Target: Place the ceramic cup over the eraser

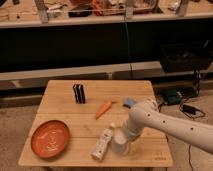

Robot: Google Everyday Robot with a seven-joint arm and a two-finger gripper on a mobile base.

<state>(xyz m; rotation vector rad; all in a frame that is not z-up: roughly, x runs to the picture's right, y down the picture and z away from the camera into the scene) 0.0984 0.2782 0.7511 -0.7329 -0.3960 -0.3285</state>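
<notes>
1. The small white-grey ceramic cup sits at the near edge of the light wooden table, just right of the lying white squeeze bottle. The gripper is at the cup.
2. The black upright eraser block stands uncovered at far left, well apart from the cup. We judge that grasping, carrying and placing remain.
3. The white arm covers the gripper. We cannot tell whether it holds the cup.
</notes>
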